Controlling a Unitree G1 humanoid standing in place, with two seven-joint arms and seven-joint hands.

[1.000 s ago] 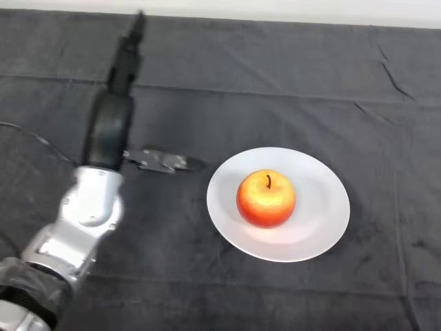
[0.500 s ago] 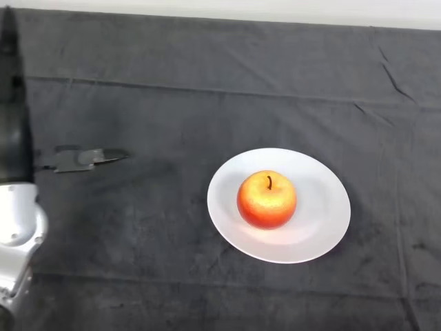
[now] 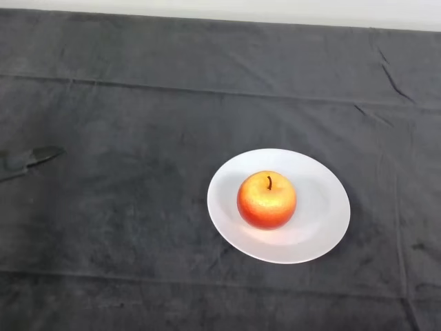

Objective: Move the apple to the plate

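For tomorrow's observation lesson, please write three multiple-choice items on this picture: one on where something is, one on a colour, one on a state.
1. Where is the apple?
A. On the plate
B. On the cloth left of the plate
C. At the table's far edge

2. What colour is the plate?
A. Blue
B. White
C. Black

3. How does the apple stand?
A. On its side, stem toward the left
B. Cut in half
C. Upright, stem on top

Answers:
1. A, since the apple rests near the middle of the plate.
2. B, since the plate is plain white against the dark cloth.
3. C, since the whole apple sits with its stem pointing up.
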